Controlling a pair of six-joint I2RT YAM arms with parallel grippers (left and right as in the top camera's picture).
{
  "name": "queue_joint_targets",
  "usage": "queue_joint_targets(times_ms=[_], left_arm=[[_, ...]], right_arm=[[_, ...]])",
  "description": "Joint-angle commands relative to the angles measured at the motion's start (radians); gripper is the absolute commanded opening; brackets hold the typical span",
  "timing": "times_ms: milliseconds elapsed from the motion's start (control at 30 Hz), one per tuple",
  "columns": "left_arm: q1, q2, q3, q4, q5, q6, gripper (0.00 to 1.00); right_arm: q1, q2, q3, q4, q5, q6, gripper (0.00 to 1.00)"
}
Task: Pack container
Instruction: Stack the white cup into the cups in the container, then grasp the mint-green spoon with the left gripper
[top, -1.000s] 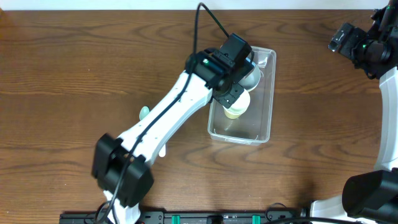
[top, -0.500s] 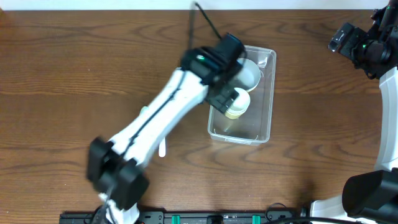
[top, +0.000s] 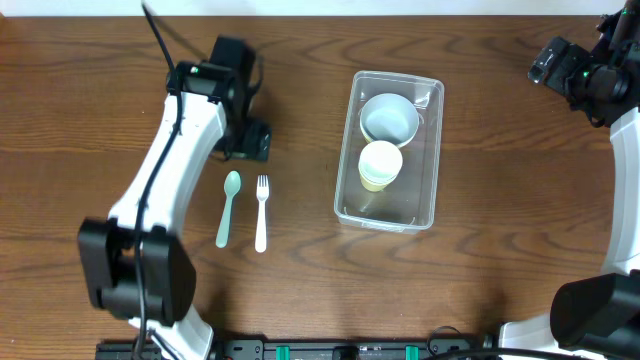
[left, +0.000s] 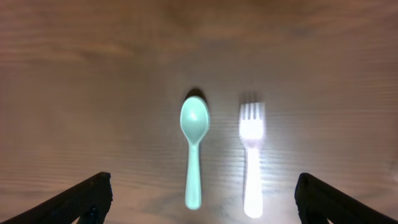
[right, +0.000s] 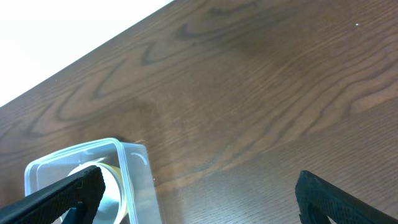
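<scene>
The clear container (top: 400, 207) lies right of the table's middle, with a white bowl (top: 389, 118) and a pale yellow cup (top: 380, 165) inside it. A mint green spoon (top: 229, 208) and a white fork (top: 261, 212) lie side by side on the wood to its left. My left gripper (top: 246, 140) hangs just above their far ends, open and empty. In the left wrist view the spoon (left: 194, 143) and fork (left: 252, 155) lie between the wide-spread fingers of the left gripper (left: 203, 198). My right gripper (right: 199, 194) is open and empty at the far right, with the container's corner (right: 135, 177) by its left finger.
The wooden table's far edge (right: 93, 37) runs close behind the container. The right arm's base (top: 600, 310) stands at the lower right and the left arm's base (top: 135, 275) at the lower left.
My left arm has swung from over the container to the left, above the spoon and fork, and its gripper has opened. The yellow cup stays in the container. The right arm has not moved.
</scene>
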Motion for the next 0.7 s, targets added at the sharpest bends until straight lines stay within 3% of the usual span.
queue_joint_targets(times_ms=[0,233,533,667], left_arm=[[0.048,0.043,-0.109,0.036,0.069,0.047,0.94],[0.096,0.111,-0.252,0.126,0.062,0.072,0.87],[0.098,0.112,-0.388,0.216,0.063,0.072,0.86],[0.098,0.112,-0.434,0.272,0.063,0.072,0.77]], right_arm=[[-0.009,-0.001,0.0,0.0,0.003,-0.005,0.99],[-0.009,-0.001,0.0,0.0,0.003,-0.005,0.99],[-0.009,-0.001,0.0,0.0,0.003,-0.005,0.99],[-0.009,-0.001,0.0,0.0,0.003,-0.005,0.99]])
